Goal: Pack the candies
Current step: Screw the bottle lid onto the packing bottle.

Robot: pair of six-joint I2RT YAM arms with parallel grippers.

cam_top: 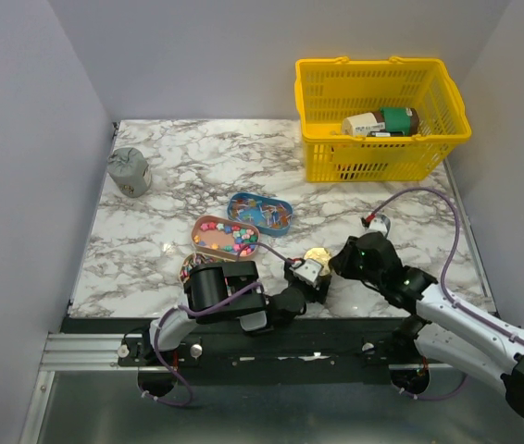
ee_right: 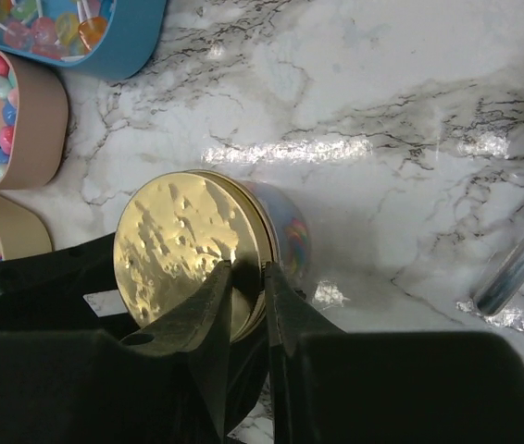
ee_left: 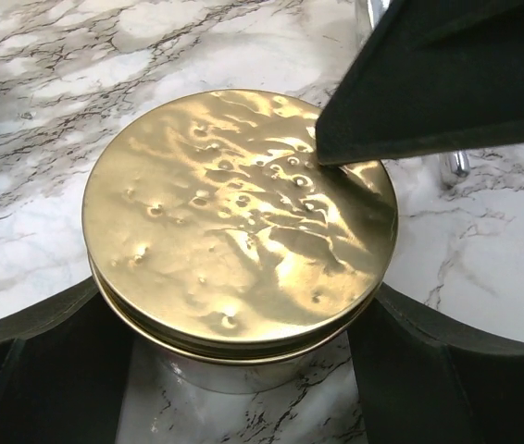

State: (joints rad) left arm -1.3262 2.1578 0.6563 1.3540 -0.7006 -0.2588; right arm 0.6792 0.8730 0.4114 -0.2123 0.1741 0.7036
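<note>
top view. marble table (cam_top: 151, 185) is walled on the left, back and right. yellow basket (cam_top: 382, 129) fills the far right corner, a grey lumpy container (cam_top: 129, 172) sits far left, and open marble lies between them. the near centre is crowded. left arm is folded low along the near edge with its forearm pointing right; right arm reaches in from the lower right. left gripper (cam_top: 310, 270) and right gripper (cam_top: 341, 261) meet at the gold-lidded jar (cam_top: 316, 254). the candies (cam_top: 228, 239) lie in an oval tan tin (cam_top: 202, 225), with more in a blue tin (cam_top: 285, 211) just behind it. silver scoop (cam_top: 378, 222) is just beyond the right gripper.

left wrist. the gold lid (ee_left: 239, 227) is round, shiny and dimpled like foil, and fills the view. black fingers (ee_left: 49, 361) clamp the jar's sides just under the lid rim, one on each side. a right-arm fingertip (ee_left: 355, 139) touches the lid's far right edge. marble all round, with the scoop handle at the upper right and a bit of the blue tin at the left edge.

right wrist. the right gripper (ee_right: 248, 277) is pinched tight on the lid's rim (ee_right: 183, 245), fingers nearly together with only the edge between them. coloured candies (ee_right: 294, 236) show through the jar's clear wall. the left gripper's black body lies left of the jar. the tan tin (ee_right: 44, 120) and blue tin (ee_right: 123, 51) sit near on the left, apart from the jar. the scoop handle (ee_right: 521, 264) is well off to the right, with open marble between.
</note>
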